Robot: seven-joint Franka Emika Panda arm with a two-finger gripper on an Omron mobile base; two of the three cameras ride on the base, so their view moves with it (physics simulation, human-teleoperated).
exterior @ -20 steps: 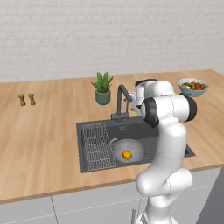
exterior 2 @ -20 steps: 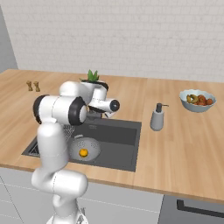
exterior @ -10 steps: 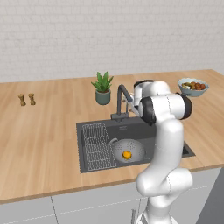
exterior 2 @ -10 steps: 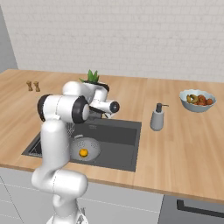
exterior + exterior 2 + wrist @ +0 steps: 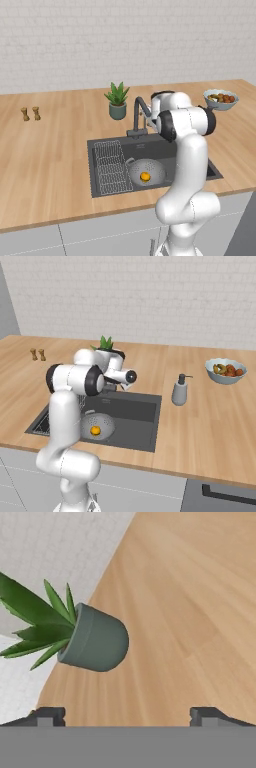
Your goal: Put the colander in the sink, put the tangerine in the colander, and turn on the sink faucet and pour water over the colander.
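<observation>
Spanning below a white brick wall (image 5: 125, 40), wooden counter (image 5: 50, 150) surrounds the sink (image 5: 107, 145).

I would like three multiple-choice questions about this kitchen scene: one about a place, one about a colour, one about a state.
1. Where is the tangerine?
A. in the fruit bowl
B. in the colander
C. on the wire rack

2. What colour is the plant pot?
A. grey-green
B. red
C. white

3. How is the gripper?
A. shut on the faucet
B. holding the tangerine
C. open, holding nothing

Answers: 1 B, the orange fruit lies inside the perforated bowl in the sink. 2 A, the hand view shows it. 3 C, the fingertips stand far apart with nothing between.
</observation>
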